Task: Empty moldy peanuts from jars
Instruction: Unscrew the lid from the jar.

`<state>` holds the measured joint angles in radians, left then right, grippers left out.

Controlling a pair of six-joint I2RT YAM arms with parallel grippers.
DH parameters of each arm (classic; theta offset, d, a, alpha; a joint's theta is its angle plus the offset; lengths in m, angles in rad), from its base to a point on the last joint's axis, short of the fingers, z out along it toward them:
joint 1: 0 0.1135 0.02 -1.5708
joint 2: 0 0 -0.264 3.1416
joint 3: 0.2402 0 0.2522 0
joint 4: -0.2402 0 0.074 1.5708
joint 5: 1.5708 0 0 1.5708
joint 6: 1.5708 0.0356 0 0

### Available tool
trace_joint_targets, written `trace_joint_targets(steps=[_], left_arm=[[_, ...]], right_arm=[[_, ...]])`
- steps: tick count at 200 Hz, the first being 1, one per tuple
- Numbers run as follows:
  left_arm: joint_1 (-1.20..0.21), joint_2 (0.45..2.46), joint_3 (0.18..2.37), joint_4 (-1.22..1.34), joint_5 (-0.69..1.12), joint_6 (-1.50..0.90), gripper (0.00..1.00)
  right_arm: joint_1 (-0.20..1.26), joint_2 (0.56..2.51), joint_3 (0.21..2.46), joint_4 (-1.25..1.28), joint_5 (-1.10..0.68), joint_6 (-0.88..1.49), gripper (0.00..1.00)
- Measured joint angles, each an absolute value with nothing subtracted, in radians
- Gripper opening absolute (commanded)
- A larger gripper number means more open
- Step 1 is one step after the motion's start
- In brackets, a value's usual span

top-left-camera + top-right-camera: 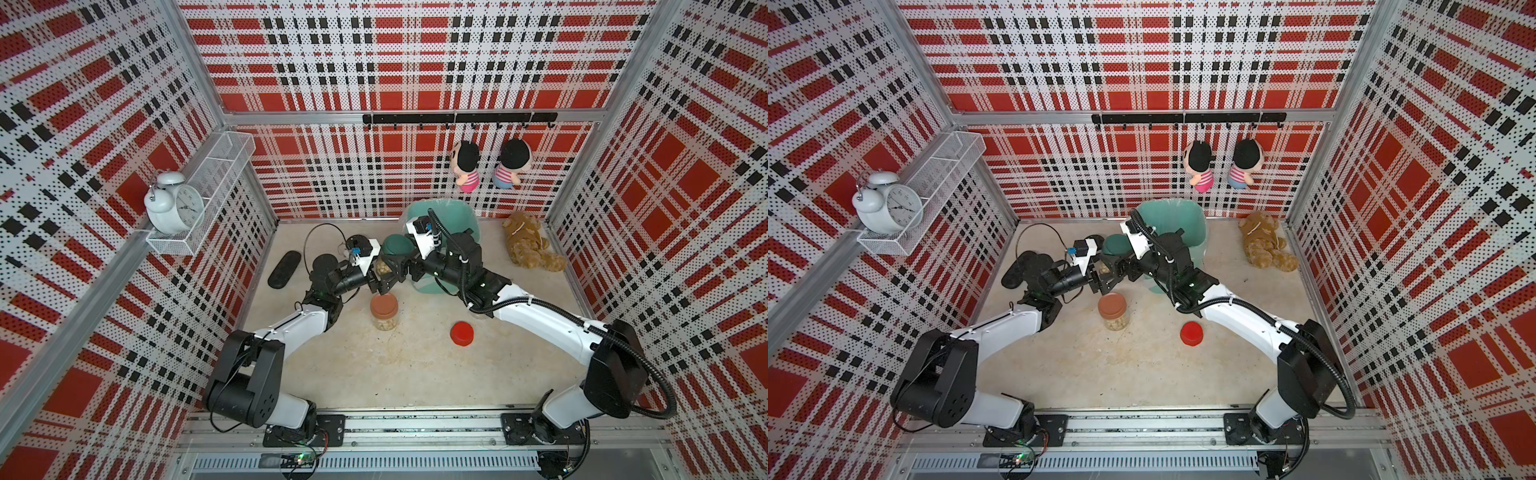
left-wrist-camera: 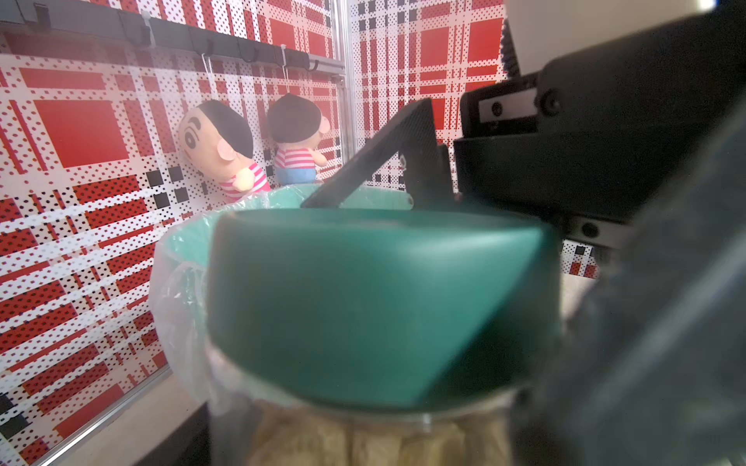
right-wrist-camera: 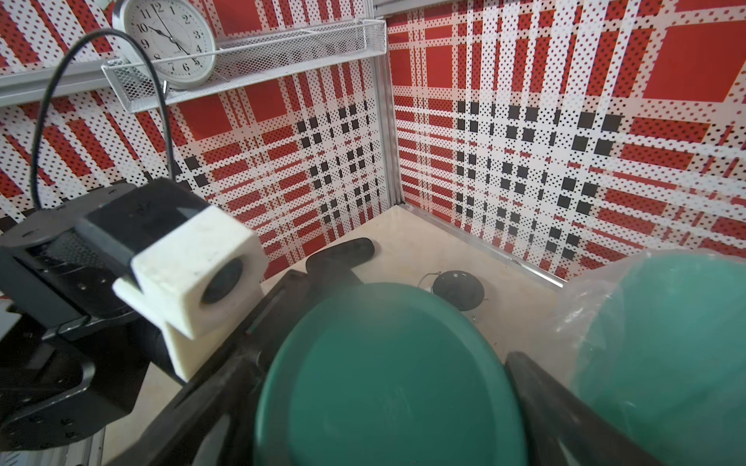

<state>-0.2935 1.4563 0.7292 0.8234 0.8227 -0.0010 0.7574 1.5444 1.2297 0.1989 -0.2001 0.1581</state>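
"Listing item one, the green-lidded jar [image 1: 383,269]: where?"

"Far centre of the table [image 1: 415,374], just left of the teal bin [image 1: 441,203]. Its dark green lid [image 3: 387,383] is on, and moldy peanuts [image 2: 363,444] are packed under the lid."

"Holder?"

"The left gripper [image 1: 379,277], coming in from the left, is clamped on the glass body."

"The right gripper [image 3: 395,343]?"

"Its jaws are spread wide, one finger on each side of the green lid and close to its rim. Whether they touch it, I cannot tell."

"Item two?"

"The brown-lidded jar [image 1: 383,313] stands upright on the table just nearer than the held jar. It is capped, with peanuts showing through the glass, and no gripper is on it."

"Item three?"

"The red lid [image 1: 462,333] sits on the table, to the right of the brown-lidded jar and apart from it. I cannot make out any glass beneath it."

"The bin?"

"It has a clear liner and stands against the far wall."
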Motion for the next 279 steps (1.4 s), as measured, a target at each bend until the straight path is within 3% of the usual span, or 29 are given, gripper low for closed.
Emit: trace_joint_targets(steps=[30, 75, 185, 213, 279], left_arm=[[-0.294, 1.456, 0.729, 0.823, 0.823, -0.001, 0.00], [-0.294, 1.456, 0.729, 0.823, 0.823, -0.001, 0.00], [-0.294, 1.456, 0.727, 0.824, 0.826, -0.001, 0.00], [-0.294, 1.456, 0.727, 0.825, 0.828, -0.002, 0.00], [-0.293, 1.456, 0.727, 0.832, 0.847, -0.006, 0.00]], right_arm=[[0.757, 1.547, 1.230, 0.187, -0.200, 0.163, 0.95], [0.757, 1.546, 1.216, 0.225, -0.205, 0.186, 0.99], [0.750, 1.546, 1.214, 0.254, -0.209, 0.230, 0.90], [0.749, 1.546, 1.214, 0.250, -0.211, 0.229, 0.79], [0.690, 1.546, 1.201, 0.285, -0.356, 0.217, 0.22]])
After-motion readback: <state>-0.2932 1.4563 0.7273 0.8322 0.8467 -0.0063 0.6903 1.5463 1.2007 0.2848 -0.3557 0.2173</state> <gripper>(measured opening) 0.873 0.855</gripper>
